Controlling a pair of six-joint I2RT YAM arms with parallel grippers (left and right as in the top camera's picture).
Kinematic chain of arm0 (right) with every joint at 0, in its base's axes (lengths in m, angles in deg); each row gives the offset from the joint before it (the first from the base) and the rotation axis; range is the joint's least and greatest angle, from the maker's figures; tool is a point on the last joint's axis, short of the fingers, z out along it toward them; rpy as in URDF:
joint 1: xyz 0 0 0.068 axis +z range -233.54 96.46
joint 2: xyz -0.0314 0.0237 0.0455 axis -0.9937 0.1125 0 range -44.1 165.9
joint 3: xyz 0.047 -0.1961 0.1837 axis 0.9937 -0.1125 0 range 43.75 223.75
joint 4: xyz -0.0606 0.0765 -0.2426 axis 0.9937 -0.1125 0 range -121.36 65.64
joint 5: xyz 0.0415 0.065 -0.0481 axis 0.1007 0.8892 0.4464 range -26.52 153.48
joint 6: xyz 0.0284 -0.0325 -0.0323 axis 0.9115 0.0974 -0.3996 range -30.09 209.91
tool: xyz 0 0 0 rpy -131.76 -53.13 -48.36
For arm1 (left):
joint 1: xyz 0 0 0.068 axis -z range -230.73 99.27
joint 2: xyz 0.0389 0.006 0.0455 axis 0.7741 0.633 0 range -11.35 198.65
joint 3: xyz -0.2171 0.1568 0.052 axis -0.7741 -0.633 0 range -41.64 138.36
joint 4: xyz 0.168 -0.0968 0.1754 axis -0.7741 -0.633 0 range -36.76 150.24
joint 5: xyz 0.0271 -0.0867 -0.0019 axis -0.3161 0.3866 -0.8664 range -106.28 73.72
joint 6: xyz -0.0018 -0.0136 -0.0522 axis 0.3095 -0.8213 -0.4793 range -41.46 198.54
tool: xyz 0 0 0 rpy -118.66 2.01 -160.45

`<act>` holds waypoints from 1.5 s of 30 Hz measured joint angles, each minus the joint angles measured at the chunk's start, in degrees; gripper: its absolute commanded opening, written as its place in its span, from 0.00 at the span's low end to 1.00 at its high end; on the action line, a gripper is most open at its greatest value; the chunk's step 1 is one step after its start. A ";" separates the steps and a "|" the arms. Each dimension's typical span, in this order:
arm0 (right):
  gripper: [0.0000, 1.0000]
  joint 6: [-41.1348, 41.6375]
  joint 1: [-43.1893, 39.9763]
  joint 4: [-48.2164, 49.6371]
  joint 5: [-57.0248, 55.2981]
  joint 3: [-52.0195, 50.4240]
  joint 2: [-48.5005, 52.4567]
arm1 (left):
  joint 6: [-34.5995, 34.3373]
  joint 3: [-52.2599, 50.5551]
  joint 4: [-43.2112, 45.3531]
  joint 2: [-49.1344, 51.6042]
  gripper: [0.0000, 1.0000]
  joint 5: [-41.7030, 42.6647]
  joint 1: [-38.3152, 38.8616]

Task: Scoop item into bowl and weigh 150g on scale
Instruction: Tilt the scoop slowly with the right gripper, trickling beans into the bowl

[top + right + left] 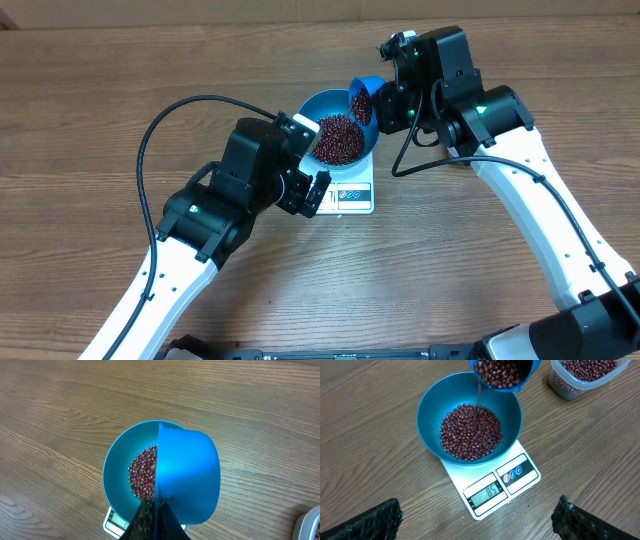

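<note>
One blue bowl (427, 415) of red-brown beans (470, 432), one white scale (526, 466); our left pincer (480, 525) spread, right pincer (152, 522) pinching one scoop (187, 480).

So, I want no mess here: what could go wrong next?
The small blue plastic scoop is tipped and full of dark red-brown beans; a fast pour could overshoot the target. It pours near the rim of the round deep blue bowl, so beans may spill beside the flat white square scale.
</note>
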State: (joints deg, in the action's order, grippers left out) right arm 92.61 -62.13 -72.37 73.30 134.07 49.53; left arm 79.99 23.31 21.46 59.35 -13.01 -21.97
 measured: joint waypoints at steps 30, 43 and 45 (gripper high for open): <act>0.04 -3.32 0.87 0.42 -0.24 0.00 0.02 | 0.00 0.00 0.00 0.00 1.00 0.02 0.00; 0.04 -1.40 0.87 0.42 -0.20 0.00 0.02 | 0.00 0.00 0.00 0.00 0.99 0.00 0.00; 0.04 -1.36 0.87 0.44 -0.17 0.00 0.02 | 0.00 0.00 0.00 0.00 1.00 0.00 0.00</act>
State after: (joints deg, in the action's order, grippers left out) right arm 91.26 -61.26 -71.93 73.13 134.07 49.55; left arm 79.99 23.31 21.46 59.35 -13.01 -21.97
